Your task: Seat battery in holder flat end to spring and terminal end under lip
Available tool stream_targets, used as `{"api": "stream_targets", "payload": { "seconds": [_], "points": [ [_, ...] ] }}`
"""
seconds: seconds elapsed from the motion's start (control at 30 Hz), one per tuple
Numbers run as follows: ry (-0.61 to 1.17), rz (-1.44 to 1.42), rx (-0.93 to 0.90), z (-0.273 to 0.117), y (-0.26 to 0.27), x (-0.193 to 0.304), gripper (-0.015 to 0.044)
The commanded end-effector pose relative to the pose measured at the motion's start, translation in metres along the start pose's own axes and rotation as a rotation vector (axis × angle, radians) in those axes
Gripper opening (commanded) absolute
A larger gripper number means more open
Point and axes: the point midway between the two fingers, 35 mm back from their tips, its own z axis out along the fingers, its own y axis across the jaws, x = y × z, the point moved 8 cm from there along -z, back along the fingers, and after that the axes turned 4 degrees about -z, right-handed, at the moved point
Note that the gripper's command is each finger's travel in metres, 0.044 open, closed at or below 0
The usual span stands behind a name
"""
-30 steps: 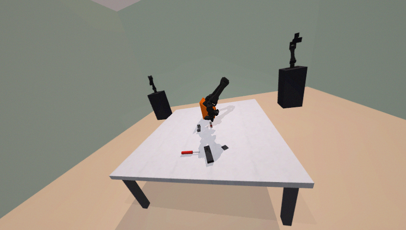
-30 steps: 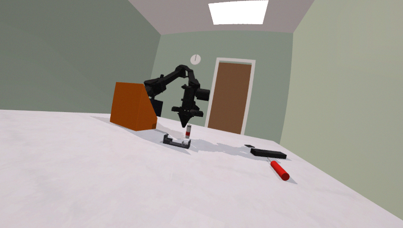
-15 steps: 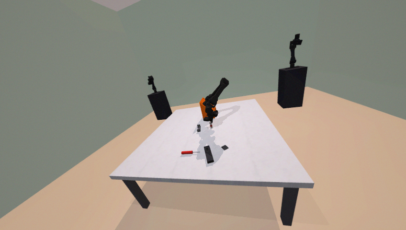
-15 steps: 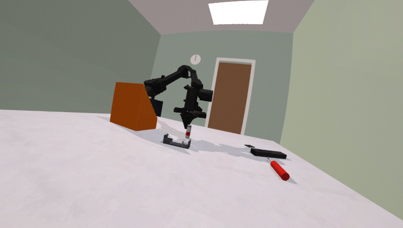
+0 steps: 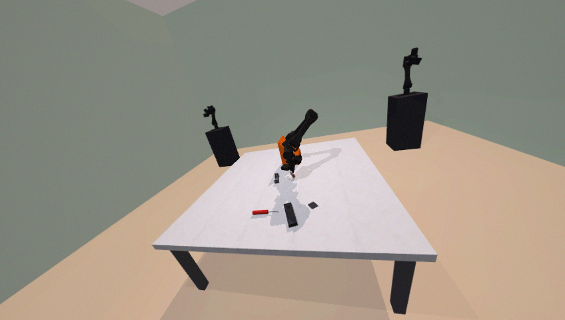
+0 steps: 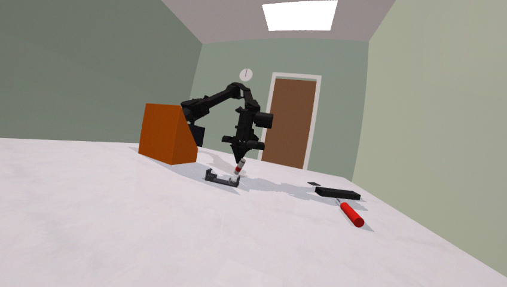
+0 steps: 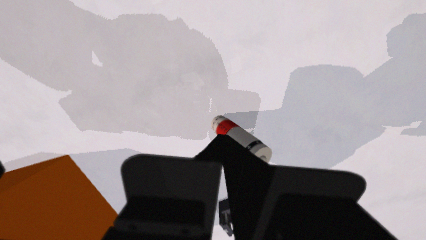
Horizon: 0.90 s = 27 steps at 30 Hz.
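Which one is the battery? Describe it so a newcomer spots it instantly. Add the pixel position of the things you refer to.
On the white table (image 5: 340,233) (image 6: 106,220), find the black battery holder (image 5: 276,178) (image 6: 222,180). Beside it, below the arm's hand (image 5: 292,170) (image 6: 238,162), leans the battery (image 5: 292,174) (image 6: 240,166) (image 7: 244,138): a small white cylinder, unlike its neighbours, with a red band.

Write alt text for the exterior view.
A shut, empty gripper points down at a tilted battery beside an empty holder. To the right lie a black block and a red screwdriver; an orange box stands left.
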Motion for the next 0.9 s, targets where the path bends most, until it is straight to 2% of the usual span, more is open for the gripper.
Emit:
{"api": "stream_targets", "payload": {
  "seconds": [0.0, 0.33, 0.67, 0.87],
  "points": [
    [-0.005, -0.003, 0.003, -0.001, -0.009, 0.0, 0.0],
    [0.0, -0.001, 0.001, -0.001, -0.016, 0.003, 0.0],
    [-0.001, -0.003, 0.004, -0.075, -0.021, 0.003, 0.0],
    [-0.003, -0.003, 0.004, -0.081, -0.021, 0.003, 0.0]
  ]
}}
